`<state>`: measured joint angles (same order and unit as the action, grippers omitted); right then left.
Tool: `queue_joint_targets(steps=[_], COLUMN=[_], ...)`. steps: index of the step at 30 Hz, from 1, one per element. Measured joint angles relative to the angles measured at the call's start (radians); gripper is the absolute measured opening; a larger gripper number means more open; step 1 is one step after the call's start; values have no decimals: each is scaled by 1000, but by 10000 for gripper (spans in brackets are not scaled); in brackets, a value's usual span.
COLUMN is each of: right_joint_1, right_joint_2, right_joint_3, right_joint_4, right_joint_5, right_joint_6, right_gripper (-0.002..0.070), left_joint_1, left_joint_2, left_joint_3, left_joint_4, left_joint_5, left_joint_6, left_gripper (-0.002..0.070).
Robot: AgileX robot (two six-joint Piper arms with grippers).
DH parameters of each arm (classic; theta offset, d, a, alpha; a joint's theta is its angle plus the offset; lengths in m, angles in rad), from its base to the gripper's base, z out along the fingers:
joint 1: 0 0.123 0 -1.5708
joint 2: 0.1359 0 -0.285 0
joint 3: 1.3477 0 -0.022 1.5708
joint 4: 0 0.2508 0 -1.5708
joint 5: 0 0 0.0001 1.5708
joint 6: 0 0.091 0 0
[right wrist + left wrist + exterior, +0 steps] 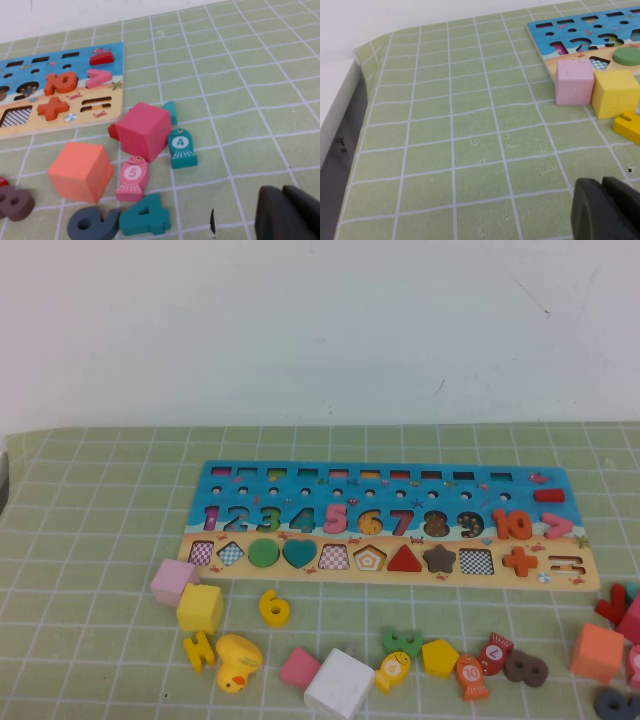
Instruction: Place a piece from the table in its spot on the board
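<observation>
Your piece [274,607] lies near the counter's front edge beside the yellow cube [200,607]; you may knock the cube. Left gripper [607,207] and right gripper [290,212] hover low, jaws narrow, holding nothing.

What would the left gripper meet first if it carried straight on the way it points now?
Probably bare table for a stretch. The left gripper sits low at that view's edge; the pink cube and yellow cube lie ahead, slightly aside. Right gripper hovers near the fish pieces.
</observation>
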<state>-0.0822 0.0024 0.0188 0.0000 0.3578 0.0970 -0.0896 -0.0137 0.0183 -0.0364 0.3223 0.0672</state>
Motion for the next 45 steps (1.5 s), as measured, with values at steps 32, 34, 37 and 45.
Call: queue_joint_targets(steps=[32, 34, 37, 45], right_joint_1=[0, 0, 0, 0], right_joint_2=[0, 0, 0, 0], right_joint_3=[0, 0, 0, 0], right_joint_4=[0, 0, 0, 0], right_joint_5=[0, 0, 0, 0], right_joint_6=[0, 0, 0, 0], right_gripper=[-3, -3, -3, -3], left_joint_1=[0, 0, 0, 0], left_joint_2=[0, 0, 0, 0], left_joint_3=[0, 0, 0, 2], left_joint_4=[0, 0, 2, 8], left_joint_5=[0, 0, -2, -250], left_joint_6=[2, 2, 2, 2], left_gripper=[-2, -2, -2, -2])
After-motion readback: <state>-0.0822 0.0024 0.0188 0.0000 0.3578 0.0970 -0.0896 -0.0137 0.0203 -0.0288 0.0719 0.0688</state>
